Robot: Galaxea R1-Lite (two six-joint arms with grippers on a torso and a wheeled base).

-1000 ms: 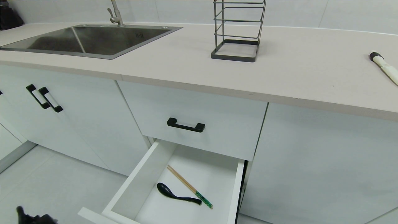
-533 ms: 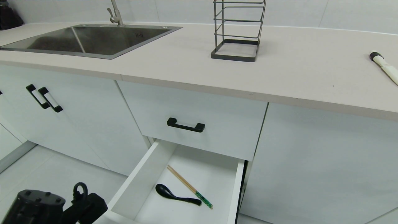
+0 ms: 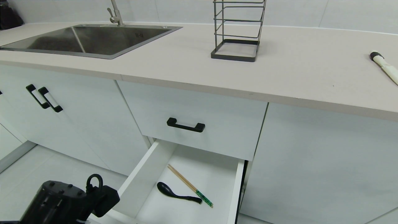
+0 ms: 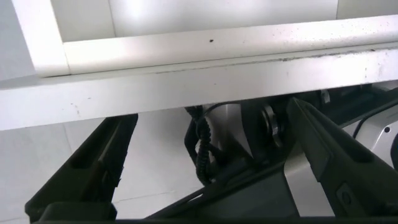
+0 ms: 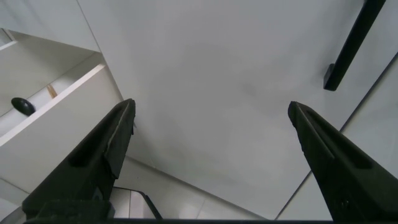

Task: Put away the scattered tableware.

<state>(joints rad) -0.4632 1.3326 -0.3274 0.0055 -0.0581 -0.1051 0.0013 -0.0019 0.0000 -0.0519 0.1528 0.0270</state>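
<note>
Action down low at the left gripper (image 4: 211, 118): its fingers (image 4: 93, 162) are spread wide with nothing between them. The white front panel of the open drawer (image 3: 146, 174) runs straight across just past its tips, and whether they touch it I cannot tell. Beyond that panel from the gripper, on the drawer floor, lies the black spoon (image 3: 177, 194), bowl end nearer the gripper. The chopsticks (image 3: 189, 186) lie just past it, side by side, green ends close beside the spoon's handle tip. Over to the right gripper (image 5: 211, 111): wide open too, empty, facing a plain white cabinet door (image 5: 236, 93), with the drawer off to one side and the spoon's bowl peeking over its wall. High above both grippers, the counter (image 3: 295, 71) carries a sink (image 3: 93, 37), a wire rack (image 3: 233, 58) and, farthest right, a white-handled tool (image 3: 384, 67).
</note>
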